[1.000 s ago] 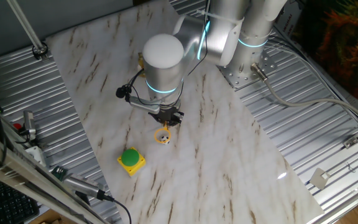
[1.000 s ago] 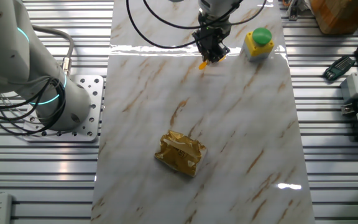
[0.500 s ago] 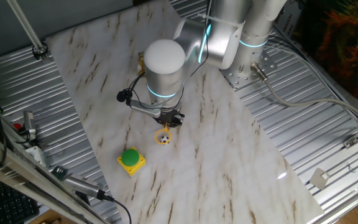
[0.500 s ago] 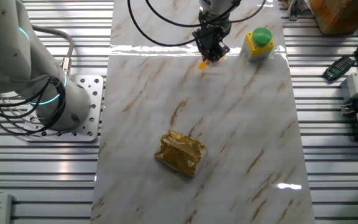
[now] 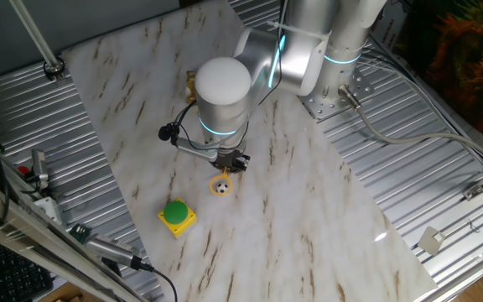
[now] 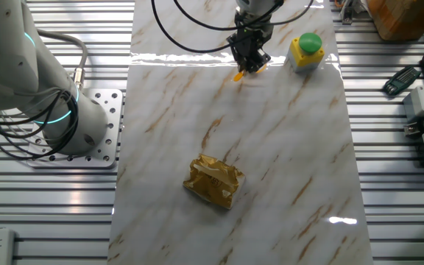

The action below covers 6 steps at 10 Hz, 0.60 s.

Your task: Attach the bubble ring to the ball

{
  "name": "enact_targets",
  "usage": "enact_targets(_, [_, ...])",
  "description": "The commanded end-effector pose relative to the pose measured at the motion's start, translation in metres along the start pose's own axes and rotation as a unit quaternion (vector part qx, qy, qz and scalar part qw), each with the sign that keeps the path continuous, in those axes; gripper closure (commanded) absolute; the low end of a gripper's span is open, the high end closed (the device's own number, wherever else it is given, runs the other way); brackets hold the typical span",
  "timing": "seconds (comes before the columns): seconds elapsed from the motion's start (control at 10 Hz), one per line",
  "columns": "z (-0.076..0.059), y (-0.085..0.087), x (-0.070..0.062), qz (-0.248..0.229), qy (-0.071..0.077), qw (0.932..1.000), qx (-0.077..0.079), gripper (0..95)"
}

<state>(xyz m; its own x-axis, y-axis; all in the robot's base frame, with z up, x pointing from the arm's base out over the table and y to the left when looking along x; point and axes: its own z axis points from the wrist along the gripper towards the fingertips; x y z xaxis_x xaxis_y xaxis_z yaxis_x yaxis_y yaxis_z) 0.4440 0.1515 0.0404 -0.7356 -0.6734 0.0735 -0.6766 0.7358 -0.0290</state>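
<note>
I see a marble-patterned sheet [image 5: 292, 210], smooth and glossy with brown veins, laid over ribbed metal slats. My pincer [image 5: 231, 162] is small and black, hanging below the arm's white rounded wrist with its glowing cyan band.

The ring [image 5: 220, 185] is held by its handle just below the pincer in the one fixed view: a thin orange-yellow plastic loop, round and open, with a short straight handle running up toward the fingertips. The ball [image 5: 222, 188] sits inside the loop, a tiny white sphere with black patches, smaller than the loop. In the other fixed view only an orange sliver of the ring [image 6: 240, 74] shows beside the pincer [image 6: 251, 65], and the ball is hidden behind it.

I cannot tell how far the pincer is open. Its fingers are dark, small and partly covered by the wrist, and they hold the handle.

Beyond the ring from the pincer stands a button [image 5: 176, 214], a green dome on a yellow square block. Well apart from the pincer, on the arm-base side, lies a wrapper [image 6: 213, 180], crumpled golden foil with sharp creases; the wrist nearly hides it in the one fixed view.
</note>
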Motion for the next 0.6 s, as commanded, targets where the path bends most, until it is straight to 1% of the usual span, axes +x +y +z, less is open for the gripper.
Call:
enact_targets(0.1, [-0.0002, 0.0008, -0.0001, 0.001, 0.002, 1.0, 0.001, 95.0])
enact_targets(0.2, [0.0001, 0.0013, 0.0, 0.001, 0.006, 1.0, 0.003, 95.0])
enact_targets(0.6, [0.0018, 0.0022, -0.0023, 0.003, 0.013, 0.9999, 0.006, 95.0])
